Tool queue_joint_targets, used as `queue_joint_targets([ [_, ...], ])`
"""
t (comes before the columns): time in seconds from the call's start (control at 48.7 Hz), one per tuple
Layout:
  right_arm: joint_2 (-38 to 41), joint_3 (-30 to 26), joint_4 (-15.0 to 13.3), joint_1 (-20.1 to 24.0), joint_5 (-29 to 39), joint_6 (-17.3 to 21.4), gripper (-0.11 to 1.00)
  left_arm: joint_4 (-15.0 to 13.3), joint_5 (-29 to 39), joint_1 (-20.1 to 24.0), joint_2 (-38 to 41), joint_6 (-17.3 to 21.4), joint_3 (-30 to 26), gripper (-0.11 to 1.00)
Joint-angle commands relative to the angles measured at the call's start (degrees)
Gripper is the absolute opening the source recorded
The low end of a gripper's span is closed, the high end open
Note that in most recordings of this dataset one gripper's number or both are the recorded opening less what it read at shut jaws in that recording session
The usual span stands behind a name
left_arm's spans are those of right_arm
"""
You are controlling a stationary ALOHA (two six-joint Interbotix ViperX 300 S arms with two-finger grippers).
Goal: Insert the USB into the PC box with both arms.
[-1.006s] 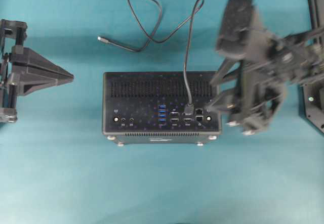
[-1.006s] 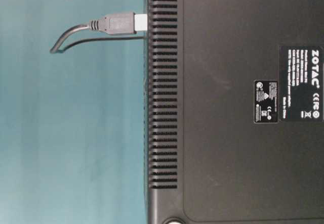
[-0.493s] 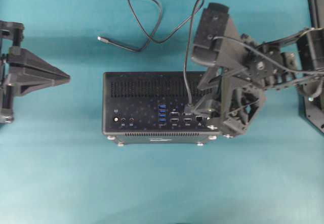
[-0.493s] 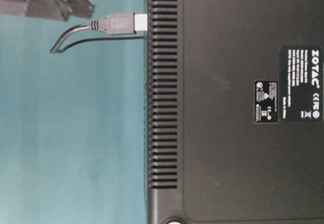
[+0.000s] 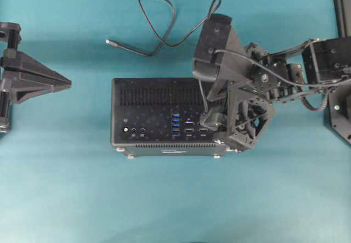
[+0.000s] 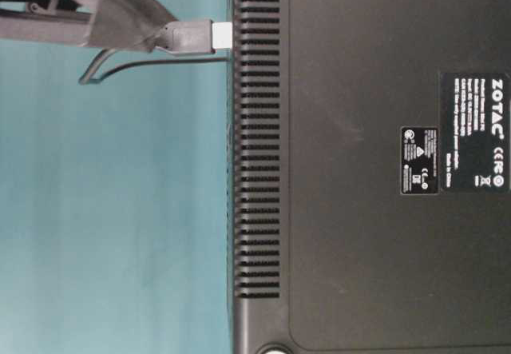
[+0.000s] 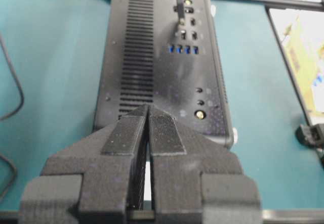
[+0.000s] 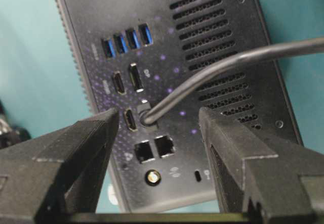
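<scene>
Teal surface (image 5: 66, 188) carries everything, and the PC box (image 5: 159, 97) sits about at its centre, its port face turned up with 4 blue ports (image 5: 175, 123) in a short stack. From table level the box shows its vented side and a white-lettered label (image 6: 485, 130).

Right arm (image 5: 307, 67) reaches in from the right edge and hangs over the box's right end. Its fingers (image 8: 161, 153) stand spread wide, one on either side of the plug, and I can't see either one touching it; nothing is gripped.

Left arm's fingers (image 5: 64, 81) sit near the left edge, well apart from the box, pressed together to a point with nothing between them; the left wrist view shows the 2 ribbed pads (image 7: 164, 133) meeting.

USB (image 5: 159, 29) cable loops across the far side of the surface behind the box, its slim tip (image 5: 109, 42) lying free there. Its black plug (image 8: 145, 117) stands seated in a port on the box's right part, the silver shank (image 6: 222, 34) partly showing at table level.
</scene>
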Motion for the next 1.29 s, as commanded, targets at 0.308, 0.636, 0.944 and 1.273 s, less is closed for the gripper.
queue_joint_targets([
  [0.308, -0.4, -0.4, -0.1, -0.1, -0.4, -3.7, 0.69, 0.2, -0.4, -0.2, 0.4, -0.1, -0.8, 0.00],
  [0.636, 0.3, -0.8, 0.1, -0.1, -0.4, -5.8, 0.61, 0.2, -0.4, -0.2, 0.3, -0.1, -0.6, 0.00],
  [0.944, 0.3, -1.3, 0.5, -0.1, -0.6, -5.9, 0.53, 0.2, -0.4, -0.2, 0.1, -0.1, -0.5, 0.00],
  [1.273, 0.3, -1.6, 1.4, 0.0, -0.8, -5.9, 0.26, 0.2, -0.4, -0.1, 0.1, -1.1, -0.1, 0.00],
])
